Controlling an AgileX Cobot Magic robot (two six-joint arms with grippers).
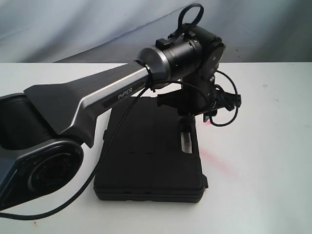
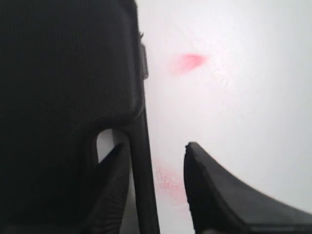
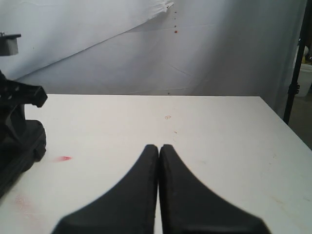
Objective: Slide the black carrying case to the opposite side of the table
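The black carrying case (image 1: 146, 156) lies flat on the white table (image 1: 263, 146), its handle (image 1: 196, 144) facing right. My left gripper (image 1: 186, 127) reaches down onto that handle. In the left wrist view the left gripper (image 2: 156, 148) is open and straddles the handle bar (image 2: 145, 175): one finger (image 2: 114, 180) is above the handle slot, the other finger (image 2: 214, 195) stands outside over the table with a gap to the bar. The case (image 2: 63, 87) fills that view's left. My right gripper (image 3: 158, 147) is shut and empty, hovering over the table (image 3: 219, 136); the exterior view does not show it.
Faint red smears (image 1: 214, 158) mark the table right of the case, and another red smear (image 2: 187, 61) shows near the case's edge. The left arm (image 1: 97, 102) stretches over the case from the left. A grey backdrop (image 3: 195, 48) hangs behind the table's far edge.
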